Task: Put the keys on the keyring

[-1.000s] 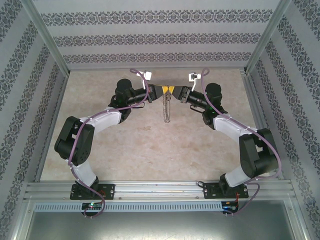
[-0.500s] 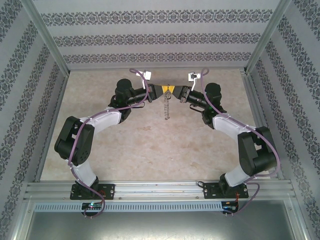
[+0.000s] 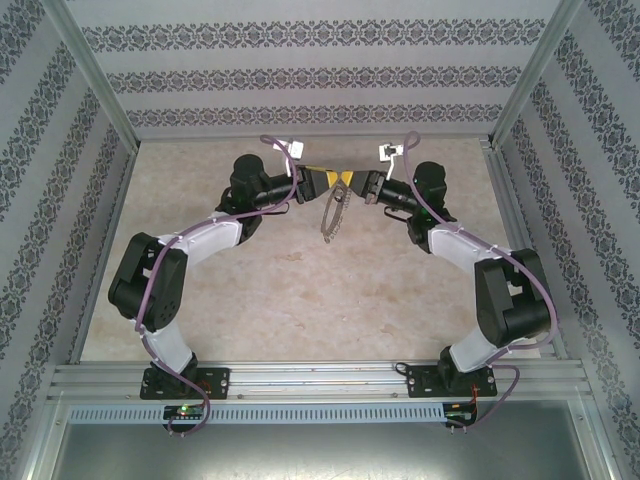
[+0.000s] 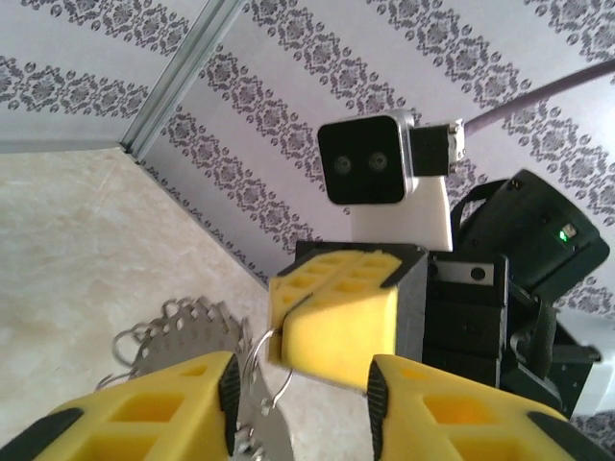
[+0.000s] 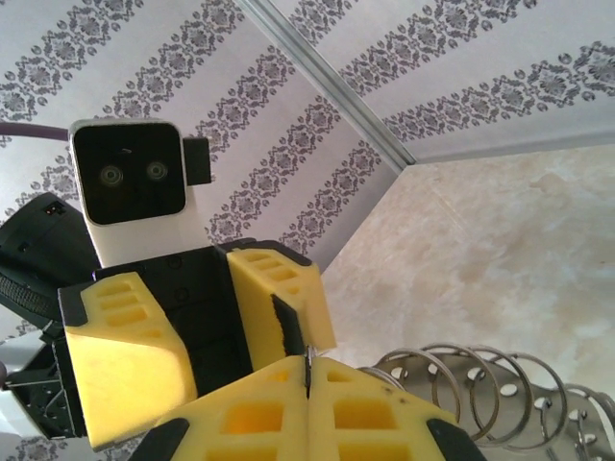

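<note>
Left hand (image 3: 323, 180) and right hand (image 3: 347, 181) yellow; keyring (image 3: 331, 215) silvery (walls (image 3: 300, 75) damask-striped).

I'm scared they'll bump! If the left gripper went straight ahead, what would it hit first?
Probably the right gripper, shut on the keyring, facing the open left gripper head-on. The ring's thin wire might touch first; depth unclear.

You're working in a robotics lab test cell, not a lived-in room. Silver aluminium extrusion posts (image 3: 95, 75) box in the beige stone-look tabletop (image 3: 300, 300), and flat panels printed with grey damask wallpaper stripes (image 3: 320, 75) stand as its walls. Along the table's near edge a slotted aluminium rail (image 3: 320, 378) carries the black-and-white left arm (image 3: 205, 240) and right arm (image 3: 470, 255), bolted side by side, with a perforated grey cable duct (image 3: 320, 412) just below.
</note>
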